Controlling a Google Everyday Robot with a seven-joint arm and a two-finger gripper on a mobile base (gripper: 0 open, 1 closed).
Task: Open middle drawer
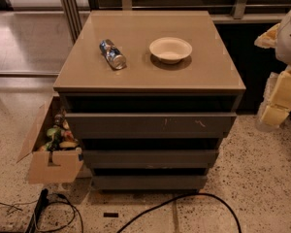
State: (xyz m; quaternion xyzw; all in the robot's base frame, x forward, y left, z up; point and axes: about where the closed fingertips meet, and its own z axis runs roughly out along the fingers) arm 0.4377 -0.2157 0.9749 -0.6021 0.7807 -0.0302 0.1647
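**Middle drawer (150, 158): no handle, so go for the top edge**

It looks closed, second of three in the cabinet (208, 67), under the scratched drawer (136, 125). My hand (276, 106) hangs beside the cabinet's right flank, fully open. I'd hook the dark gap above its front and pull straight out.

The cabinet top (150, 57) is smooth and semi-glossy; the middle drawer (150, 158) front is matt grey-brown. The can (112, 54) is shiny metal, the bowl (170, 49) matt and paper-like, the box (51, 165) plain cardboard, the floor (262, 178) speckled stone. At the right edge, the pincer (277, 101) looks pale matt plastic.
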